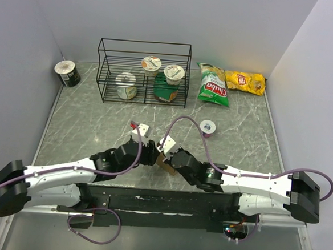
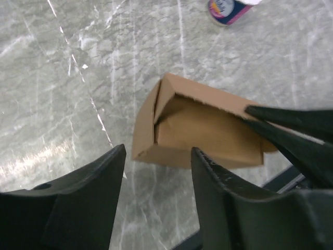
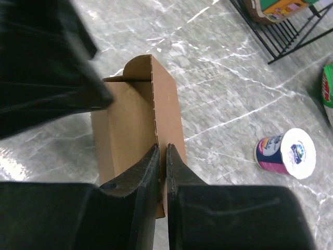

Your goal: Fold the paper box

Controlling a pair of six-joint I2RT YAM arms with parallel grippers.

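Right jaws pinch one wall of the paper box (image 3: 130,125); my left jaws stand half open, empty, beside it. I should hold firm and press flaps squarely.

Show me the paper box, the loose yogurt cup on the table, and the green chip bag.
paper box (image 2: 208,133): left wrist view, on its brown side panel.
yogurt cup (image 1: 208,127): top external view, on its white lid.
green chip bag (image 1: 213,86): top external view, middle of its front.
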